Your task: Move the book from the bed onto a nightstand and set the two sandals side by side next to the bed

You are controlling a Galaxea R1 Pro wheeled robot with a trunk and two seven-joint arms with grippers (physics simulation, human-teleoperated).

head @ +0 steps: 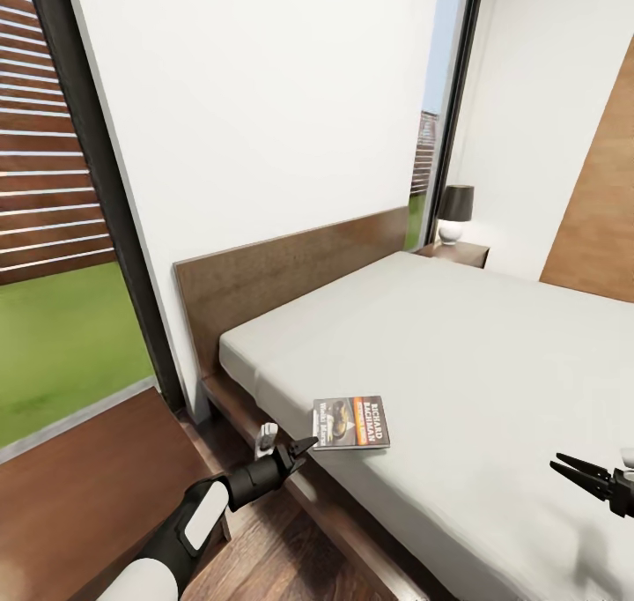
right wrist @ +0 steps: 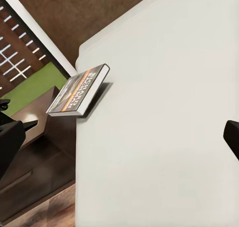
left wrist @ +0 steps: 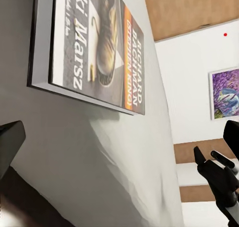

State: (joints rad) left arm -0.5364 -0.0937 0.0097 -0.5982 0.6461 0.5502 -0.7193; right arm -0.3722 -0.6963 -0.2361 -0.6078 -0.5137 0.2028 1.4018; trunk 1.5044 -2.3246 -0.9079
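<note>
- The bed (head: 458,345) stretches out ahead of both my arms, its bare grey mattress carrying the one thing I am after. I judge I am on the first step, fetching the book; the sandals come later.
- A nightstand (head: 53,504) sits just behind and beside my left pincer, at the head end of the bed. A second one (head: 458,250), with a lamp (head: 455,213) on it, stands well beyond, across the mattress.
- The book (head: 351,422) lies flat near the mattress edge, cover up, just ahead of my left pincer's tips and not yet touched.
- My left pincer (head: 299,448) is over the bed frame, jaws wide open and holding nothing.
- My right pincer (head: 581,471) hovers over the mattress, well off to the far side of the book, jaws spread and empty.
- Next, I think, I must ease the left pincer forward, get a jaw under the thin overhanging edge, close on it, then swing back to the near nightstand.
</note>
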